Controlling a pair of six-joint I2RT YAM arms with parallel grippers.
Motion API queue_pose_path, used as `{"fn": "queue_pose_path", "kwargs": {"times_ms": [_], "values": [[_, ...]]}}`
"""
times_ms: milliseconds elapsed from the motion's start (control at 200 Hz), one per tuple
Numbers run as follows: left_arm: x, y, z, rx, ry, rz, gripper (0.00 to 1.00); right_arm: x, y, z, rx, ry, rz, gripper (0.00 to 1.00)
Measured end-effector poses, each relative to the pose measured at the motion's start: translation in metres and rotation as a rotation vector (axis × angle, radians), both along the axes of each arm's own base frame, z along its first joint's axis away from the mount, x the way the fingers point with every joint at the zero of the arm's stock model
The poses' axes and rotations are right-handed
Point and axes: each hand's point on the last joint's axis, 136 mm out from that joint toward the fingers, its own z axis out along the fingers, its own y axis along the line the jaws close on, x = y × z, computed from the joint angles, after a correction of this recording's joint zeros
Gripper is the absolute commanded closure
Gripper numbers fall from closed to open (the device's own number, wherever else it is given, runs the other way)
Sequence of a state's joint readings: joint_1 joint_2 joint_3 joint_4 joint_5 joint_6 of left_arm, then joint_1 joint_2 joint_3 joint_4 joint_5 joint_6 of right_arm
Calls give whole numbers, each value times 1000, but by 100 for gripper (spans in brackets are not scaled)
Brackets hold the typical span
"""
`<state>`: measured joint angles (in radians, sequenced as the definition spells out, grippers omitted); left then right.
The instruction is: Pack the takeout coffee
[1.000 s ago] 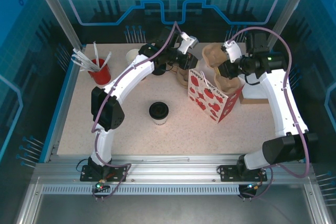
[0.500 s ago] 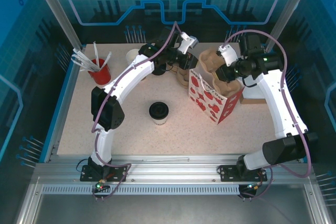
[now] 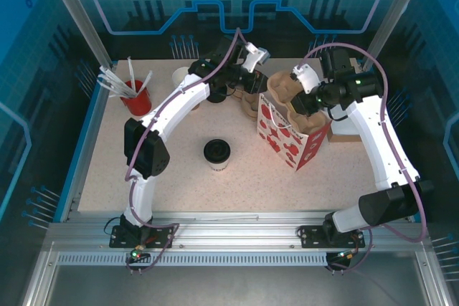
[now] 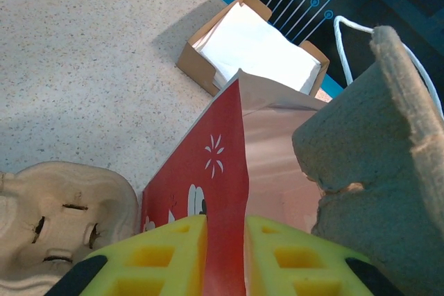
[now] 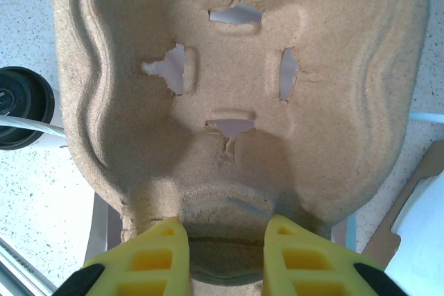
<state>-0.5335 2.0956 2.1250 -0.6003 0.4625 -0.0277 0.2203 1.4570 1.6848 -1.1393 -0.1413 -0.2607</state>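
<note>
Left fingers (image 4: 196, 230) pinch the strawberry-print bag's (image 4: 215, 171) rim. Right fingers (image 5: 173, 240) clamp the pulp cup carrier (image 5: 236, 67) above its mouth; best lowered level. The takeout coffee (image 3: 216, 152) stands left of the bag.

A robot lab cell dressed as a café counter: white robot arms (image 3: 391, 155) bolted to an aluminium rail (image 3: 237, 233) at a speckled bench (image 3: 179, 184), walled by blue panels (image 3: 143, 5) printed with gear and circuit lines. Café props sit about (a red cup of straws (image 3: 136, 98), a takeout coffee (image 3: 216, 153), a pulp cup carrier (image 5: 243, 102), a strawberry-print bag (image 3: 285, 136)).
</note>
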Motion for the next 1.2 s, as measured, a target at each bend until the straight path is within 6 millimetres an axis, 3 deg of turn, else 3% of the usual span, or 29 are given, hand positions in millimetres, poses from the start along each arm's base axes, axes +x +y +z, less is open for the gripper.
{"fn": "queue_pose_path", "kwargs": {"times_ms": [1201], "values": [[5,-2,-2,-27,19,1,76,-11,16,6,5,8,32,88]]}}
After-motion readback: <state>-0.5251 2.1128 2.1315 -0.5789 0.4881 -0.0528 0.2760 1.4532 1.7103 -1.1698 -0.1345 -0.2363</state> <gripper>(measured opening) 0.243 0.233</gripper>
